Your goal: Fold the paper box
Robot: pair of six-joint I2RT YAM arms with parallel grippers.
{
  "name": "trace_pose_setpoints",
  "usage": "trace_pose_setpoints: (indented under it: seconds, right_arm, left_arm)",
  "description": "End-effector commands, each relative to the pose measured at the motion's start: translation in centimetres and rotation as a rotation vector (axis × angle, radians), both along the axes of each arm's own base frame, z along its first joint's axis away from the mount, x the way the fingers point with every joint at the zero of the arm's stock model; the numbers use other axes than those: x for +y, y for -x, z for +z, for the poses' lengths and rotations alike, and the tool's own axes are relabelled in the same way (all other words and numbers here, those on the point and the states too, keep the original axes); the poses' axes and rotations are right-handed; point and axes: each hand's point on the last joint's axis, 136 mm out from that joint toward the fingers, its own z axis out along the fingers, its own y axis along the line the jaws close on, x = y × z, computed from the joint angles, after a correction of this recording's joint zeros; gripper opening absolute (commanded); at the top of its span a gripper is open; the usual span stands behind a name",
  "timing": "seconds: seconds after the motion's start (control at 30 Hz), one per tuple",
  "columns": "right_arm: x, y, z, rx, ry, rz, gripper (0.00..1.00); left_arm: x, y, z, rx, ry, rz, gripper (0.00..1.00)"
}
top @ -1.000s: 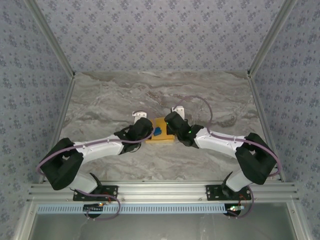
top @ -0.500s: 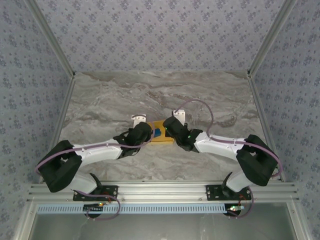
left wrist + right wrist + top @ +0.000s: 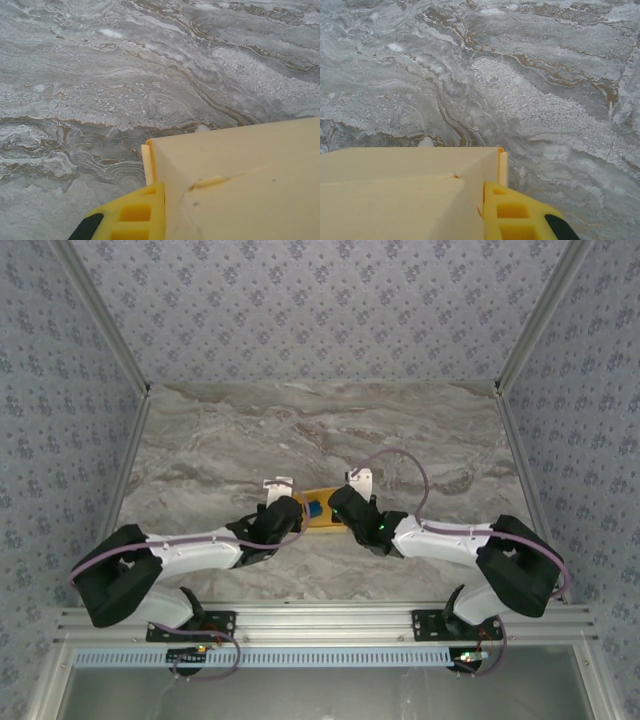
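The left pincer (image 3: 293,508) and right pincer (image 3: 341,504) are pressed together, set against opposite ends of the paper box (image 3: 325,522) mid table (image 3: 300,430); possibly a flap is pinched, hard to tell. Pushing should be done evenly and squarely so nothing gets crushed

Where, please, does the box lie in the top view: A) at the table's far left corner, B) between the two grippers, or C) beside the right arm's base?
B: the box lies mid-table with the left gripper at one end and the right gripper at the other.
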Motion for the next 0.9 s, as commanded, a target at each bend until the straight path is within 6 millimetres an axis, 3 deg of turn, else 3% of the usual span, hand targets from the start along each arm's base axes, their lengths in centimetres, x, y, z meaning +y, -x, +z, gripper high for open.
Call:
trace_pose_setpoints:
  seconds: [0.0,0.6,0.87]
  right_arm:
    - [-3.2,0.5,-1.4,-0.001,0.079,-0.099,0.05]
    - [-3.6,1.9,-1.4,-0.025,0.082,-0.086,0.11]
    - [-3.6,2.1,-0.9,-0.030,0.075,-0.067,0.23]
  left_arm:
    - [3.3,0.0,-0.6,-0.037,-0.095,0.106,0.00]
    - [3.3,0.2,-0.7,-0.075,-0.149,0.103,0.00]
    - [2.7,0.0,-1.0,-0.079,-0.180,0.076,0.00]
